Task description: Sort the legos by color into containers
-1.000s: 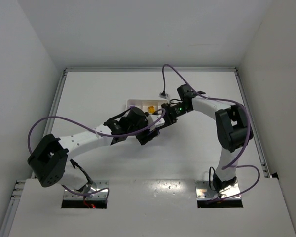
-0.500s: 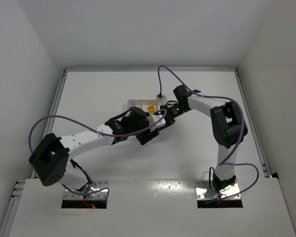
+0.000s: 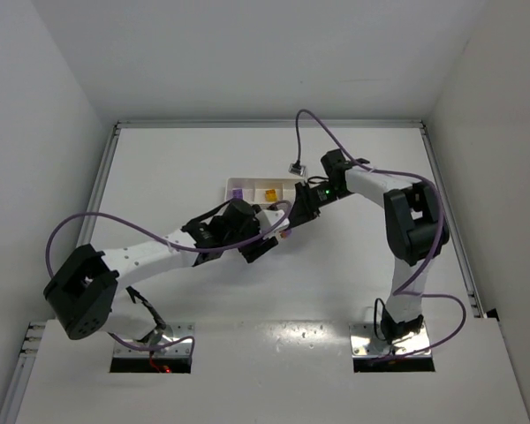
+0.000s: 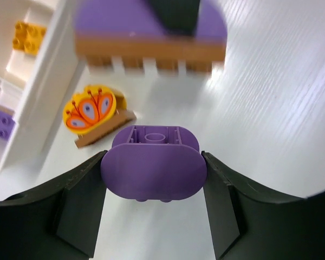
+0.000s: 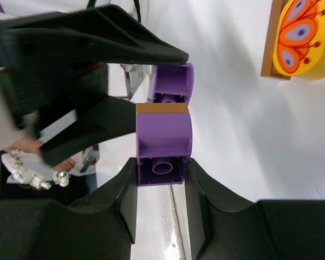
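Left arm (image 3: 150,252) has backed off toward its base a bit since half a second ago, so the white tray (image 3: 247,183) shows more now. The right arm (image 3: 371,184) has closed its fingers and its cable loop sits differently.

From my end, the left fingers (image 4: 78,200) are clamped on a purple rounded brick (image 4: 153,168). It's smooth matte plastic, oval from this side, with a hollow underside and a round tube in it. The right fingers (image 5: 124,200) are squeezed onto a purple-and-brown brick (image 5: 163,143), which has the same arched purple shape with a thin flat brown plate capping one end. The left wrist view shows the two held pieces facing each other with a clear gap between them, near the tray's long side.

On the bench (image 4: 271,108), which has a fine ribbed white surface, lies a butterfly piece (image 4: 92,114). It's a glossy yellow-orange rounded tile with a printed orange butterfly, sitting on a brown plate just beside the tray wall.

Inside the tray, a studded yellow-orange brick (image 3: 269,193) sits in the middle compartment and a small purple brick (image 3: 238,193) in the left one. The right arm partly hides the third compartment in the top view.
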